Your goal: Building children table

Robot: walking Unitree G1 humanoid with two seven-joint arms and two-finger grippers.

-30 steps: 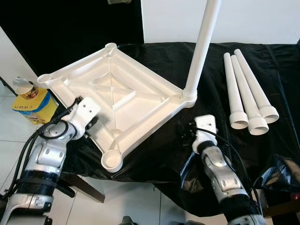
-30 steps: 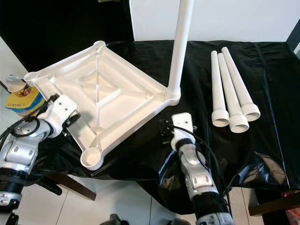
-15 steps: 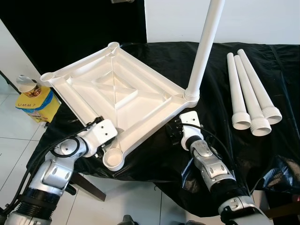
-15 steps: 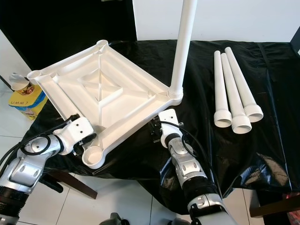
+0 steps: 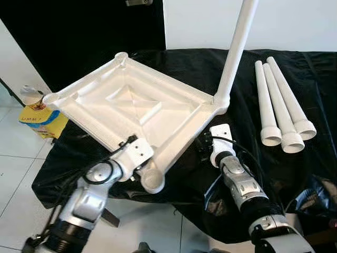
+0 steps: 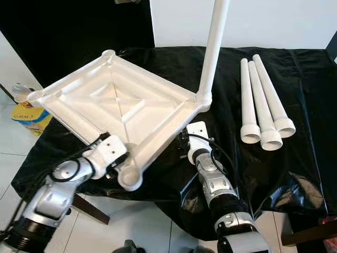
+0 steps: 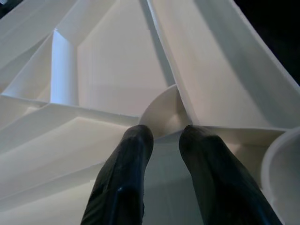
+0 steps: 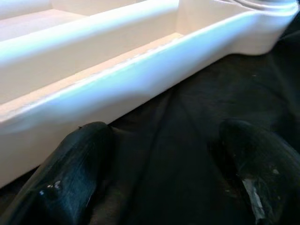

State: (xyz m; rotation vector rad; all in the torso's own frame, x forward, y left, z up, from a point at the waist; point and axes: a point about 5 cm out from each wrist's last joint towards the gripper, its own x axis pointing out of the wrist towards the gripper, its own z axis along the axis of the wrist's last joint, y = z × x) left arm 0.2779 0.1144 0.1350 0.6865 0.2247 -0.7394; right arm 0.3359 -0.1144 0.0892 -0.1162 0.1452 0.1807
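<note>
The white plastic tabletop (image 5: 131, 105) lies upside down on the black-covered table, the whole piece flat on the cloth. One white leg (image 5: 237, 47) stands in its right corner, leaning right. Three loose white legs (image 5: 279, 105) lie side by side at the right. My left gripper (image 7: 165, 133) is at the near-left rim beside the near socket, fingers close together on the rim. My right gripper (image 8: 164, 136) is open at the near-right rim, one finger (image 8: 75, 164) against the rim's outer side, the other on the cloth.
The black cloth (image 5: 295, 174) covers the work table, whose front edge runs close to my arms. A yellow box (image 5: 39, 118) with a cup on it stands on the white tile floor at the left. A dark wall is behind.
The tabletop's near corner has swung to the right and the attached leg now leans right. My left gripper slid along the rim toward the near socket; my right gripper moved in to the near-right rim.
</note>
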